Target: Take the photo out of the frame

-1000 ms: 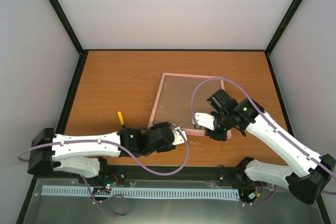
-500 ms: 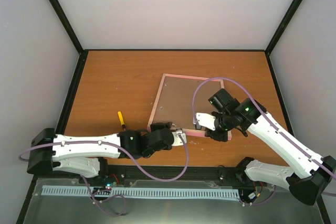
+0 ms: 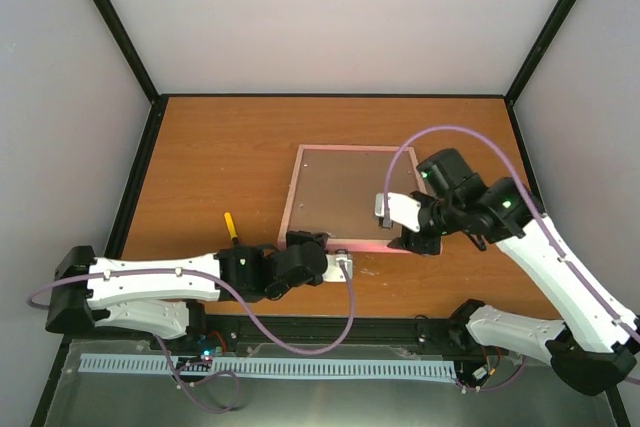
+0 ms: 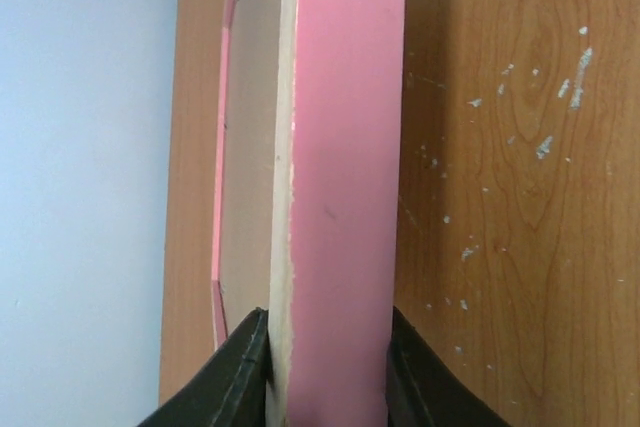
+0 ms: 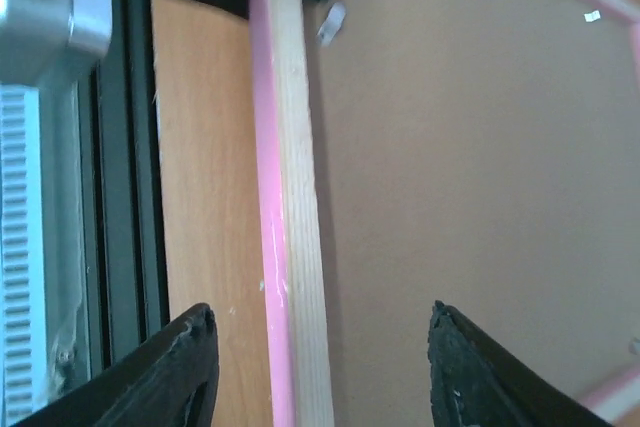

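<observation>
Nearest, the left gripper (image 4: 330,347) pinched the pink near rail of the frame (image 3: 345,197) by its left corner. Just beyond, the right gripper (image 5: 322,342) hung wide open, straddling that same rail, which ran left to right. The frame was brown back up, its near edge held well off the table (image 3: 220,157) (photo hidden beneath).

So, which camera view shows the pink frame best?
The top external view: nearly the whole frame is visible there, brown back up. The left wrist view shows only a close strip of its pink edge; the right wrist view shows one edge and part of the back.
</observation>
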